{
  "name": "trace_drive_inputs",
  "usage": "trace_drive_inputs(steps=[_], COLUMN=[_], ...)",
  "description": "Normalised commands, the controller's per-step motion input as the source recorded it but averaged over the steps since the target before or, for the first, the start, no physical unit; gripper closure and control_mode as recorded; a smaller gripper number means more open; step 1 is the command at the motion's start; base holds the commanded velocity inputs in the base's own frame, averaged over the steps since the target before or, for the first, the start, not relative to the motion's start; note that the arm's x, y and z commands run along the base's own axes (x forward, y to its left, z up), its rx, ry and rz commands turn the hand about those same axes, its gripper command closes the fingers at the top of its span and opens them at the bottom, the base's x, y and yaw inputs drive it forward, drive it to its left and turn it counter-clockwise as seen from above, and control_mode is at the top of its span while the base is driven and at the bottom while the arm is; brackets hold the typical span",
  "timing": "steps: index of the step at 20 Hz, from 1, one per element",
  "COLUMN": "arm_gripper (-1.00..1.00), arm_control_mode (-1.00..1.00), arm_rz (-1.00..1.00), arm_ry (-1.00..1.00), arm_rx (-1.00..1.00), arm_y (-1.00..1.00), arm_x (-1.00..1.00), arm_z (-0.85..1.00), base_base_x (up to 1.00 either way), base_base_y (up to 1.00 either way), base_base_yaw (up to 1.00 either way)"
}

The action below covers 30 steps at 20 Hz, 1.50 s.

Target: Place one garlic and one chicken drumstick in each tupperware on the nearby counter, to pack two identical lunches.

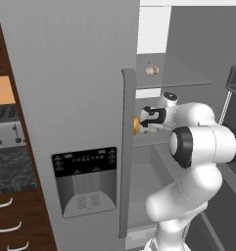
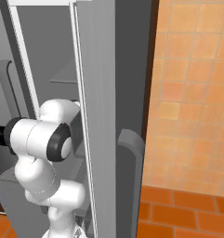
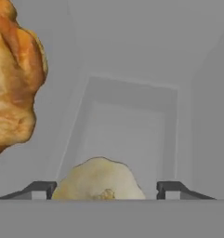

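Fingers (image 3: 106, 188) spread wide, one tip at each side of a garlic (image 3: 98, 180) lying between them, not yet pinched. A chicken drumstick (image 3: 13, 79) lies close beside, upper left in the hand view. To grasp well, centre on the bulb and shut gently (clear of the meat). Second garlic (image 1: 152, 69) sits on the upper fridge shelf (image 1: 188, 78). Door (image 1: 80, 98) stands open; worktop (image 1: 11, 169) lies left.

The white arm (image 2: 41, 139) reaches into the open grey fridge (image 2: 97, 93). Beside the fridge stands an orange tiled wall (image 2: 192, 93). Below lies a brick-red floor (image 2: 187, 214).
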Motion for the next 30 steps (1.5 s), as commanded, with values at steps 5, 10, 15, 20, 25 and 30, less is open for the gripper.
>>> trace_drive_inputs(steps=[5, 10, 15, 20, 25, 30], arm_gripper=[1.0, 1.0, 1.0, 1.0, 1.0, 1.0], arm_control_mode=[-1.0, -1.0, -1.0, -1.0, -1.0, -1.0], arm_rz=[0.0, 0.0, 0.01, 0.01, 0.02, 0.0], arm_ry=[0.01, -0.1, -0.17, -0.15, -0.19, -0.06], arm_rx=[0.0, 0.0, -0.03, 0.0, 0.0, 0.0], arm_y=[0.0, 0.23, 0.32, 0.03, 0.05, 0.02], arm_x=[-0.85, -1.0, -1.0, -1.0, -1.0, -1.0], arm_z=[-0.24, 0.01, 0.39, 0.98, 0.84, 0.19], base_base_x=[0.0, 0.0, 0.0, 0.0, 0.0, 0.0], base_base_y=[0.0, 0.0, 0.0, 0.0, 0.0, 0.0], base_base_yaw=[0.0, 0.0, 0.0, 0.0, 0.0, 0.0])
